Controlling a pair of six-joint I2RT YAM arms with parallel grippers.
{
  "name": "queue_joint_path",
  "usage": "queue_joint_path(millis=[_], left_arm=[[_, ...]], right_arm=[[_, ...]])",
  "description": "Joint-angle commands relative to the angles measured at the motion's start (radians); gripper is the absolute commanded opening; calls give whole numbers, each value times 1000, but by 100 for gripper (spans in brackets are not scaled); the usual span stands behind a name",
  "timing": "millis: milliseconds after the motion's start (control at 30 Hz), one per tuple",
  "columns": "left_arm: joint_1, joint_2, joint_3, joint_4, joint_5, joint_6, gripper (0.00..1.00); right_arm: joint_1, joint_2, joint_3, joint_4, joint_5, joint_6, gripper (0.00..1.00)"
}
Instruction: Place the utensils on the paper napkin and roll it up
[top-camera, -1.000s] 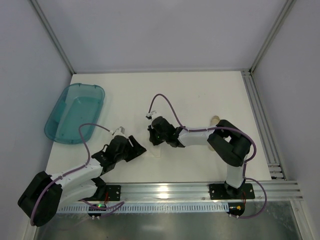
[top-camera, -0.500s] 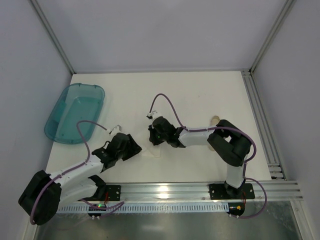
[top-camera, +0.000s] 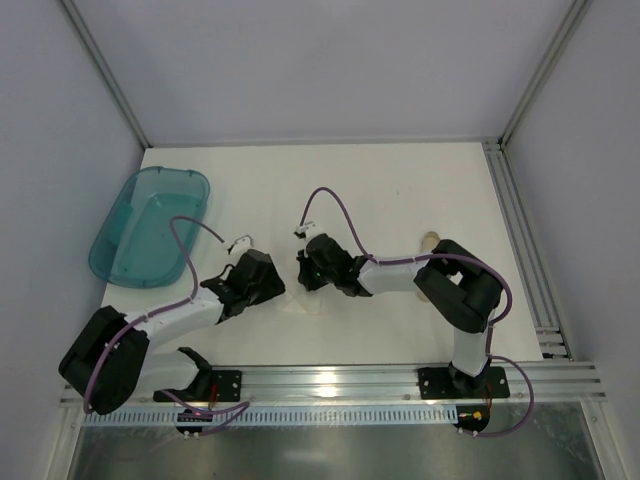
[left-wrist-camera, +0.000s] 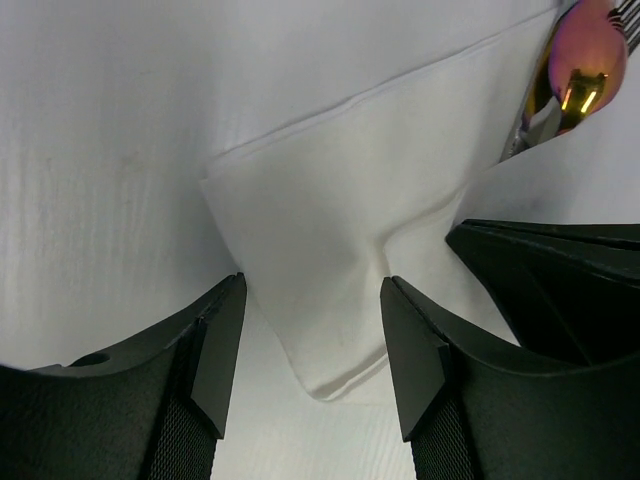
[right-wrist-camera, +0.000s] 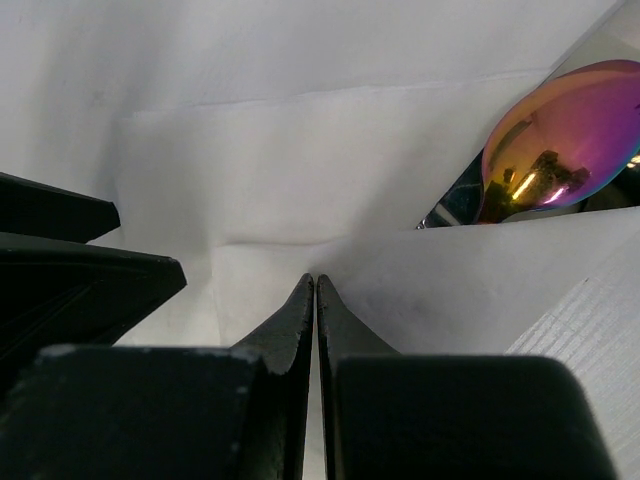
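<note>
Two end effectors meet at the paper napkin (left-wrist-camera: 330, 200) mid-tabletop (top-camera: 400, 180). The left end effector (left-wrist-camera: 312, 300), jaws apart astride its corner, has crept farther away. The right end effector (right-wrist-camera: 315, 285) stays closed, its tip on the napkin beside the iridescent spoon (left-wrist-camera: 585, 60).

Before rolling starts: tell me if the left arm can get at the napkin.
Likely yes: the open left tool hovers over the napkin, nothing between; the shut right tool sits beside.
</note>
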Motion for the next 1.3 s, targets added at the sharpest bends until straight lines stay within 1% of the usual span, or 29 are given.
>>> queue_joint_path(millis=[0, 133, 200, 333, 433, 500, 633, 833, 933, 1000, 1067, 1233, 1267], left_arm=[[4, 33, -17, 77, 86, 6, 60], [4, -10, -55, 148, 158, -14, 60], [4, -40, -80, 160, 171, -23, 60], [4, -126, -133, 238, 198, -32, 60], [4, -155, -152, 275, 217, -38, 60], [4, -160, -158, 292, 235, -43, 61], [4, -136, -182, 390, 263, -61, 61], [4, -134, -182, 386, 253, -66, 59], [4, -180, -204, 382, 232, -96, 59], [4, -217, -236, 413, 230, -150, 60], [4, -228, -247, 442, 255, -175, 61], [3, -225, -245, 421, 266, -225, 61], [3, -225, -250, 419, 293, -227, 60]], right_arm=[[-2, 7, -26, -38, 6, -3, 4], [-3, 10, -27, -35, 4, -3, 4], [-3, 12, -29, -33, 4, 0, 4], [-6, 16, -29, -33, 1, 0, 4], [-8, 15, -29, -32, 1, 0, 4], [-9, 15, -29, -32, 1, 0, 4], [-11, 19, -27, -29, -3, 3, 4], [-11, 18, -30, -29, -3, 0, 4], [-14, 16, -30, -27, -2, 0, 4], [-14, 15, -30, -29, -2, -2, 4], [-14, 16, -30, -29, -3, -3, 4], [-17, 13, -32, -30, -2, -3, 4], [-17, 12, -30, -30, -2, -2, 4]])
